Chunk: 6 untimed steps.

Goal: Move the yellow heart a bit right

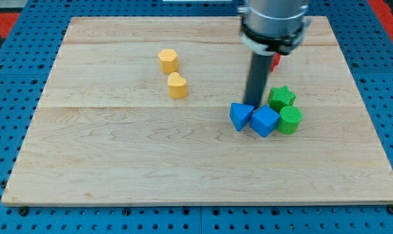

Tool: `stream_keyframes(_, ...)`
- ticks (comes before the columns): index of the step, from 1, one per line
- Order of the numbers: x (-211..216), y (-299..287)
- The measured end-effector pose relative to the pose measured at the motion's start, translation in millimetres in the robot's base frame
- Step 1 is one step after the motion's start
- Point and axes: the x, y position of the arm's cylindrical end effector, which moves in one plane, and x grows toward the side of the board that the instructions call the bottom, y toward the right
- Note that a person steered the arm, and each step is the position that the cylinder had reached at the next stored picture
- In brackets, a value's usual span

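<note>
My tip (pixel 253 104), a bare rod with no claw to open or close, touches the blue triangle (pixel 241 116), well right of the yellow heart (pixel 177 85), so it should circle to the heart's left side before pushing gently.

Pale wooden board (pixel 118 182) sits on blue pegboard bench (pixel 14 221), holes all over. Red patches at the bench's top-left (pixel 4 23) & top-right (pixel 385 13) corners. Even lighting.
</note>
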Motion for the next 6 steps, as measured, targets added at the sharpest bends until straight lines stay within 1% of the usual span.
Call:
stream_keyframes(1, 0.0, -58.9)
stream_keyframes(2, 2.7, -100.4)
stream_keyframes(3, -22.4, -142.4)
stream_keyframes(4, -69.6, -118.5)
stream_keyframes(5, -78.0, -65.5)
stream_keyframes(6, -69.6, -82.8)
